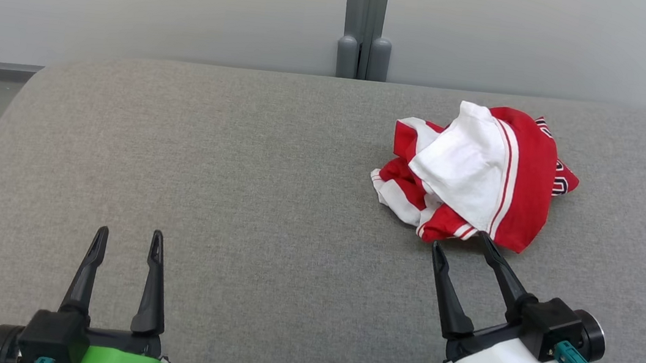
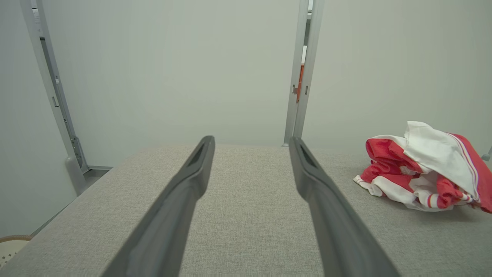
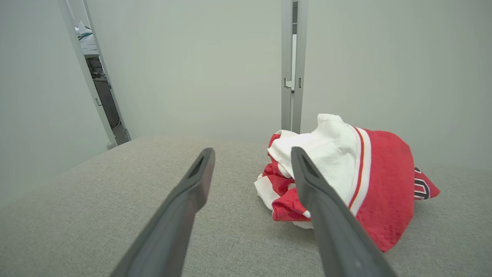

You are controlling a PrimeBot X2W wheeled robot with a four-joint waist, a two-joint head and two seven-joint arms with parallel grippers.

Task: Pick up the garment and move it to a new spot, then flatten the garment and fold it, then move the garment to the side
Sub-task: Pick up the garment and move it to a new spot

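Now garment (image 1: 471, 175) lies near far table (image 1: 239, 165) edge.

Garment (image 1: 478, 176) lettering (image 1: 560, 177) mostly folded under, perhaps numerals

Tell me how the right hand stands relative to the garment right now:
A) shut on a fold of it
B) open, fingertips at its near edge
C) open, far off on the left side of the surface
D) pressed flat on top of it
B: the right hand is open, its fingers spread just short of the crumpled red and white garment, one tip at the near hem and no cloth between them.
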